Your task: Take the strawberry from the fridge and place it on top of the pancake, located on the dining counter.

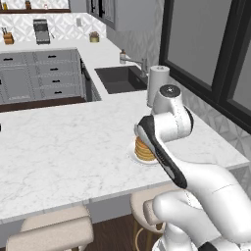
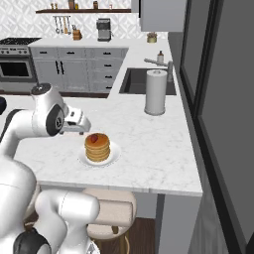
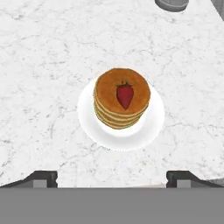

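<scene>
The robot's tool [image 3: 112, 177] hangs above the marble desk [image 3: 43, 65] with its two dark fingertips [image 3: 41, 178] spread wide apart at the bottom corners of the hand view, nothing between them and nothing touched. Bare white stone fills the gap between the tips.

Just beyond the open tips, at the centre of the hand view, the strawberry [image 3: 124, 95] lies flat on the top of the pancake [image 3: 122, 98] stack, its green cap pointing toward the top of the frame and its tip toward the bottom. The stack stands on a round white plate [image 3: 89, 120], a little toward the plate's upper side.

From the right base view, the same red fruit [image 2: 93, 138] shows as a small spot on the left of the stack's top [image 2: 97, 147], with the white arm's wrist just to the left of it, in the middle left of the frame, and clear of the food. In the left base view the arm's dark-edged forearm crosses in front of the pancake [image 1: 143, 150], hiding much of it.

By the look of it the placing is done: fruit on stack, tool released and apart from it. What remains, if anything, is for the arm to draw clear.

Farther back on the desk, right of centre in the right base view, stands a paper towel roll [image 2: 156, 92], beside the dark sink [image 2: 136, 82].
</scene>
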Robot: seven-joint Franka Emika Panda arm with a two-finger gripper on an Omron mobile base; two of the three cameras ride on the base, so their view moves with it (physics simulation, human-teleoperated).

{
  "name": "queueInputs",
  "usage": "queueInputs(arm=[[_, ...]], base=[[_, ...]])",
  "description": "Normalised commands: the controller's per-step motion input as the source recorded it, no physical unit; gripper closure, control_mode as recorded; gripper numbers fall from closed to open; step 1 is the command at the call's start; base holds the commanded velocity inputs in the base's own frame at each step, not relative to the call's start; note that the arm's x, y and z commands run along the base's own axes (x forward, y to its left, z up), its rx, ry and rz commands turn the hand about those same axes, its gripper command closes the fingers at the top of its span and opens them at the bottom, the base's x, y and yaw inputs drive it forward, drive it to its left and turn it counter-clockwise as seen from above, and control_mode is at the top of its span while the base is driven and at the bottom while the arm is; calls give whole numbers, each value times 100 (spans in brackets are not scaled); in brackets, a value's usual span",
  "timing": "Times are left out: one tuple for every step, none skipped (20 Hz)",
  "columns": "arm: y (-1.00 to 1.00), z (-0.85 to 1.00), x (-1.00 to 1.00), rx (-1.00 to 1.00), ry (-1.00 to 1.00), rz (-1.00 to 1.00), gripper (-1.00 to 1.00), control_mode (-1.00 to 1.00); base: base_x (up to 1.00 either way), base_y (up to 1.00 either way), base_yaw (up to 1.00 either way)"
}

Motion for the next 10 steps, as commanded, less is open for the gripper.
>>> queueInputs(arm=[[76, 54, -100, 0, 0, -10, -100, -100], [91, 39, -100, -2, 1, -10, -100, -100], [91, 16, -100, -7, 10, -13, -100, -100], [73, 9, -100, -6, 12, -11, -100, -100], [58, 0, -100, -5, 8, -9, -100, -100], [52, 0, -100, -9, 12, -7, -100, -100], [32, 0, -100, -4, 13, -6, -100, -100], [34, 0, -100, -5, 15, -7, -100, -100], [49, 0, -100, -8, 17, -9, -100, -100], [49, -1, -100, -7, 17, -8, -100, -100]], base=[[0, 0, 0], [0, 0, 0], [0, 0, 0], [0, 0, 0], [0, 0, 0], [0, 0, 0], [0, 0, 0], [0, 0, 0], [0, 0, 0], [0, 0, 0]])
